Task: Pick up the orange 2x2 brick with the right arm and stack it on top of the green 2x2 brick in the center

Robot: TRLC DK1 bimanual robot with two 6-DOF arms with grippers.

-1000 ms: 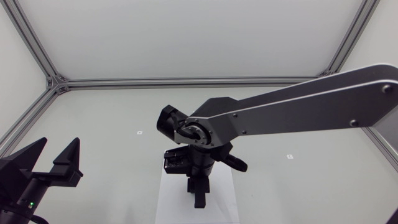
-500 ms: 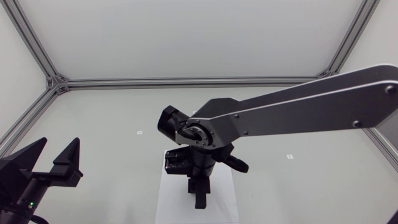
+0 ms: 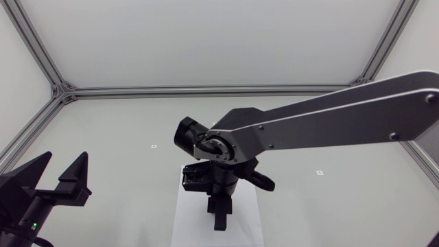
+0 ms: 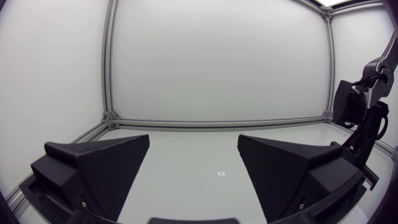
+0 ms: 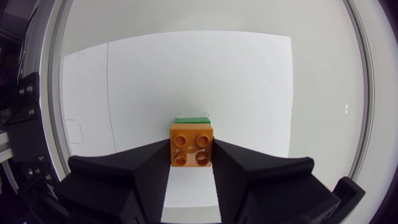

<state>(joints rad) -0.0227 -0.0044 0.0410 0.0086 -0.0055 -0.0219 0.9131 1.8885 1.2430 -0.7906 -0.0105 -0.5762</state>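
Observation:
In the right wrist view my right gripper (image 5: pixel 191 153) is shut on the orange 2x2 brick (image 5: pixel 191 145), studs up, one finger pressed on each side. A thin strip of the green brick (image 5: pixel 191 119) shows just past the orange one, lower down on the white sheet (image 5: pixel 249 81). From above, my right arm comes in from the right and its gripper (image 3: pixel 219 218) points down over the white sheet (image 3: pixel 188 219); the arm hides both bricks there. My left gripper (image 3: pixel 60 173) sits at the near left, open and holding nothing, also seen in its own view (image 4: pixel 194 155).
Aluminium frame rails (image 3: pixel 206 90) run along the table's back and sides. Two small markers (image 3: pixel 153 146) (image 3: pixel 319 172) lie on the tabletop. My right arm (image 4: pixel 364 112) shows off to the side ahead of the left gripper.

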